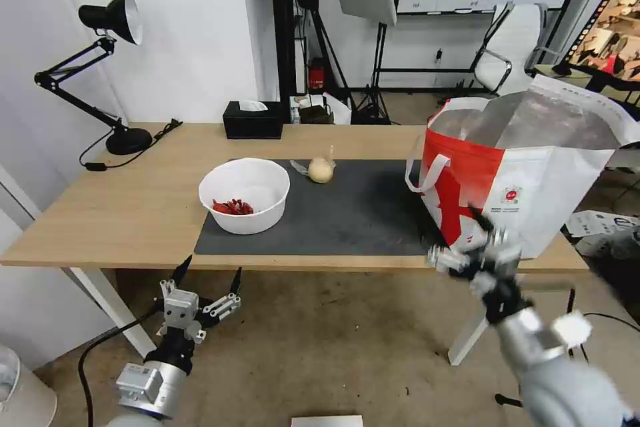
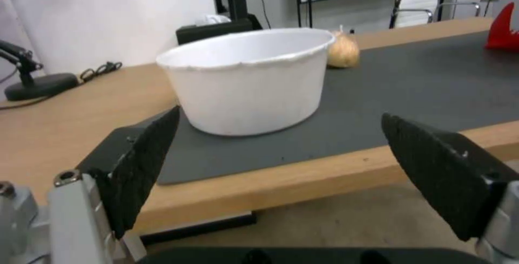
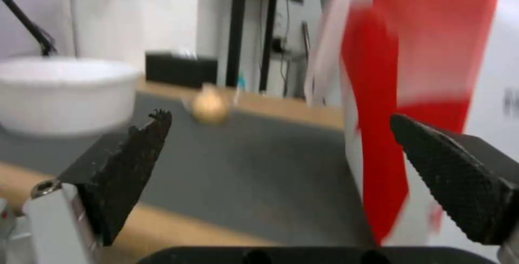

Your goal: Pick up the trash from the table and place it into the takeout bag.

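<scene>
R gripper [image 1: 477, 240] agape by takeout bag [image 1: 533, 173]

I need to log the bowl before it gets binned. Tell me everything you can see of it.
The bowl is white and round, with a thin, slightly wavy rim and plain straight sides; it looks like light plastic or foam. It stands upright on the left end of the dark mat, near the table's front edge. A small heap of red scraps lies inside. Nothing grips it; the left gripper is held in front of the table edge.

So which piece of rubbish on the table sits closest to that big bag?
The beige round lump on the dark grey mat. The white round bowl with red scraps stands farther from the white and red takeout bag.
</scene>
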